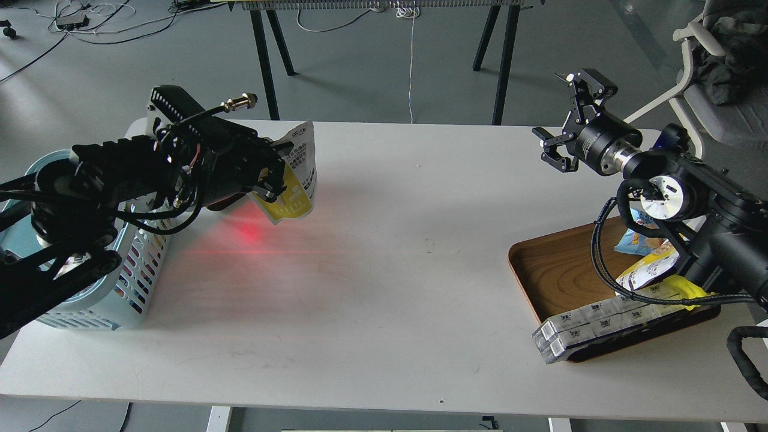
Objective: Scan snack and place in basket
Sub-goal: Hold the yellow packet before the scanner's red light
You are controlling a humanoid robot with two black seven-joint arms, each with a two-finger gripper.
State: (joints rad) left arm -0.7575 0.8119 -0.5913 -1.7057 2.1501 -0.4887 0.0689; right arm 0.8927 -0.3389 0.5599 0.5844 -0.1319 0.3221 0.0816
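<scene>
Floor (372, 72): grey, smooth, lit evenly, with soft reflections. Loose cables (96, 18) lie across it at the upper left; a white cord (411, 66) hangs straight down at upper centre. Second table (384, 5) beyond the white table (384, 288): only its front edge and black splayed legs (267, 54) show. Office chair (714, 90), white frame, grey seat, stands off the white table's far right corner with dark cloth (735, 54) heaped on it. Red light patch (249, 231) on the tabletop near its left edge.
</scene>
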